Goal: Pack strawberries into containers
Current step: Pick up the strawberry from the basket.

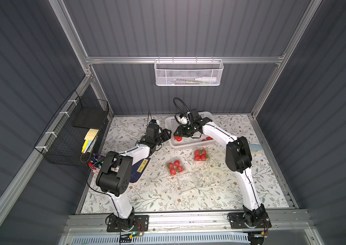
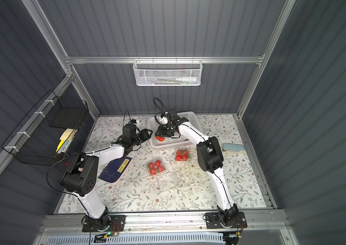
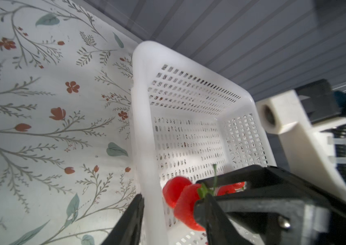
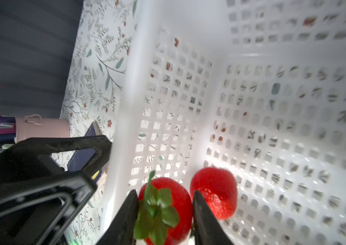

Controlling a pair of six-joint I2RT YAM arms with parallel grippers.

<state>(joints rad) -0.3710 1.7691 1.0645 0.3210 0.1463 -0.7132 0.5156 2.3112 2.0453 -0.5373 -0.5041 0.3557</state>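
Note:
A white perforated basket (image 1: 189,146) (image 2: 167,146) stands at the back of the table. Inside it my right gripper (image 4: 164,192) (image 1: 178,135) is shut on a strawberry (image 4: 174,203) (image 3: 189,207), green cap toward the wrist. A second strawberry (image 4: 214,191) lies beside it, and more red shows further along (image 1: 207,139). My left gripper (image 3: 173,194) (image 1: 167,133) is open just outside the basket's left rim (image 3: 142,106). Two clear containers (image 1: 175,166) (image 1: 200,154) hold strawberries. A third clear container (image 1: 189,180) lies without fruit in front of them.
A navy book (image 1: 140,169) lies under the left arm. A pink cup of pens (image 4: 42,129) stands at the table's left edge below a black wire rack (image 1: 72,131). A pale blue object (image 2: 233,147) sits at the right edge. A white mesh basket (image 1: 189,72) hangs on the back wall.

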